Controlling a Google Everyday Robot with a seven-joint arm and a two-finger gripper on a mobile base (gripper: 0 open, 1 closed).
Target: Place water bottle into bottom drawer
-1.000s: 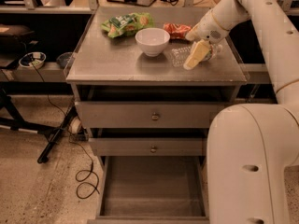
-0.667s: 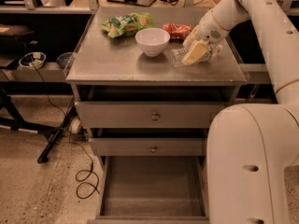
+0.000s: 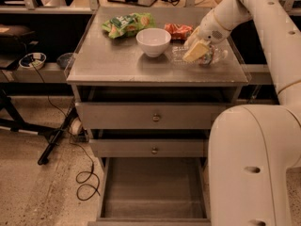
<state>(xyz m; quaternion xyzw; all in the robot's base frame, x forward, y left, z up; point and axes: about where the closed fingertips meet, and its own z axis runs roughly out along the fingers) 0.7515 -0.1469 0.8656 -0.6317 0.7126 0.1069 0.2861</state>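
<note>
The water bottle (image 3: 212, 56) is clear plastic and lies on its side on the right part of the grey cabinet top (image 3: 113, 65). My gripper (image 3: 196, 51) reaches down from the upper right and sits right over the bottle's middle, hiding part of it. The bottom drawer (image 3: 153, 185) is pulled open below, and its plain grey floor is bare.
A white bowl (image 3: 153, 41) stands just left of the gripper. An orange-red snack packet (image 3: 178, 30) and a green snack bag (image 3: 127, 24) lie behind it. Two upper drawers with round knobs (image 3: 156, 118) are closed. My white body (image 3: 254, 164) stands at the right. Cables (image 3: 87, 178) lie on the floor at the left.
The gripper has closed most of the way over the bottle. The bottle has turned slightly; the bowl and drawers have not moved.
</note>
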